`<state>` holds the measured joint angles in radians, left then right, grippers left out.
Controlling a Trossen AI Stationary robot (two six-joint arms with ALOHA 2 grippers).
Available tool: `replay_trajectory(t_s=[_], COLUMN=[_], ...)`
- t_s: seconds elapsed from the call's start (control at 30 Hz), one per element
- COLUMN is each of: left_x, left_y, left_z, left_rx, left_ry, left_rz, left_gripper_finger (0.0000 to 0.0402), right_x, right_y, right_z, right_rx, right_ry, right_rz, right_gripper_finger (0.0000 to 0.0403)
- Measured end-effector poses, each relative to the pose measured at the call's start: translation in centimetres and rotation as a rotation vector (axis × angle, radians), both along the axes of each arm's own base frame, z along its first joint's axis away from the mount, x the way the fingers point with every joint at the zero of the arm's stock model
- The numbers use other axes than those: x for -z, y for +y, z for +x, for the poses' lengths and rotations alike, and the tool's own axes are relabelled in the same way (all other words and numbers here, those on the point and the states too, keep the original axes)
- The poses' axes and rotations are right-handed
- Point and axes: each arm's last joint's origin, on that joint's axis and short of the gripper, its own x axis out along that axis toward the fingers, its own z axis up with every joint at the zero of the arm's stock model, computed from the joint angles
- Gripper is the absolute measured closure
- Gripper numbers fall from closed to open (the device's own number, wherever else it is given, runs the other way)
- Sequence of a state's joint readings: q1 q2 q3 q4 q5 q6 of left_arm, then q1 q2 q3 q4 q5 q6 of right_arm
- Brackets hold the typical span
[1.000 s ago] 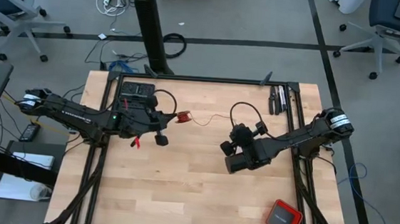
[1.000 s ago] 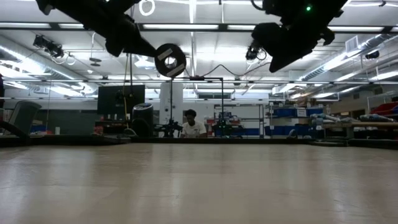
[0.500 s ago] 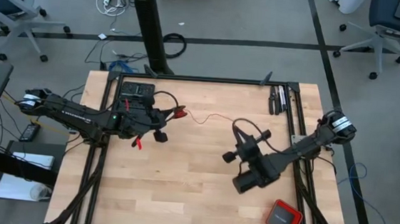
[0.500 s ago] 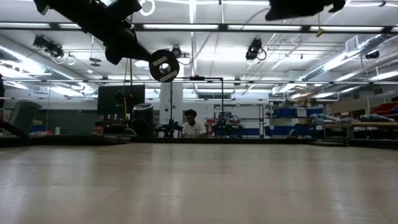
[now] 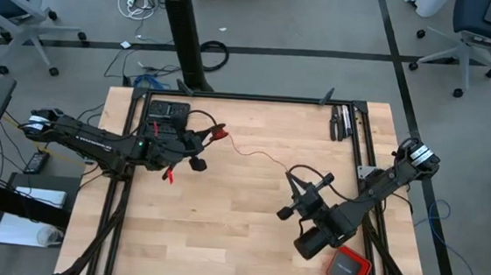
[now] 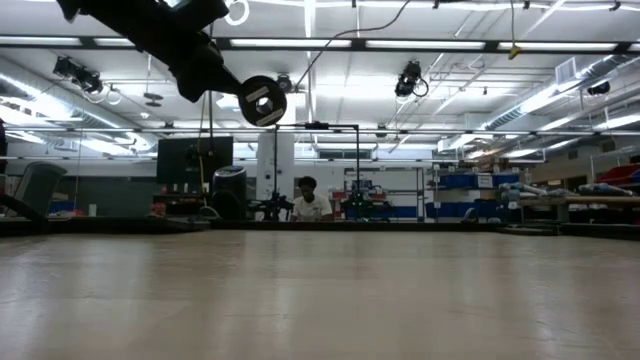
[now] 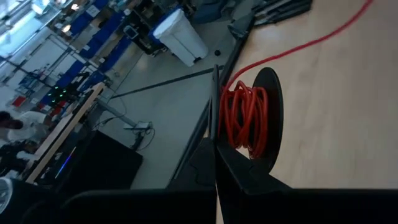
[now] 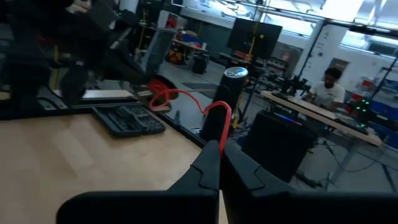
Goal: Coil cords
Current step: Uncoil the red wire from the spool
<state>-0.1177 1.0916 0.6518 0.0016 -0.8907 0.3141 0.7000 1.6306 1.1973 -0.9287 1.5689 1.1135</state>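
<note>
Fingers of both arms are pressed together on the same red cord. The left gripper pinches a tight red bundle wound against a dark disc, above the back-left part of the wooden table, just beside the black tool case. The right gripper clamps the cord's free end; in its wrist view the fingertips meet with the cord looping out just above them.

Over the last second the right arm has swung away from the bundle, toward the red square box at the front-right corner. Its gripper was already well apart from the left one, right of the table's middle, and now sits only slightly farther from it. The free strand between the two, already nearly as long before, now runs as a long, slightly sagging line from the bundle across the table's middle. The left gripper has barely moved, only turning a little. In the low view the left arm's dark disc hangs high over the tabletop, while the right gripper is out of that picture.

My reading is that cord is being drawn out and tensioned, not wound: the coil is no fuller, and the strand has yet to be wrapped back onto the bundle.
</note>
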Motion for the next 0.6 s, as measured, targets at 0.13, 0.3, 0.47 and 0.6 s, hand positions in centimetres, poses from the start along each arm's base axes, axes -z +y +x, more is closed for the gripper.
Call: replay_trajectory(t_s=[0.13,0.3,0.47,0.6], left_x=[-0.4,-1.1,-1.2,-1.3], left_y=[0.0,0.1,0.2,0.2], left_z=[0.1,0.3,0.2,0.2], left_rx=[-0.026,-0.069,-0.115,-0.140], left_ry=[-0.049,-0.150,-0.186,-0.198], left_rz=[0.003,-0.010,-0.010,-0.009], left_gripper_finger=[0.0402,0.0402,0.0402,0.0402], right_x=[-0.3,-1.0,-2.9,-3.8], right_y=[1.0,1.8,2.5,2.7], right_z=[0.7,3.3,5.8,6.6], right_rx=[-0.020,-0.167,-0.524,-0.738], right_ry=[-0.020,0.114,0.183,0.178], right_rz=[0.051,0.184,0.220,0.190], right_gripper_finger=[0.0401,0.0401,0.0401,0.0401])
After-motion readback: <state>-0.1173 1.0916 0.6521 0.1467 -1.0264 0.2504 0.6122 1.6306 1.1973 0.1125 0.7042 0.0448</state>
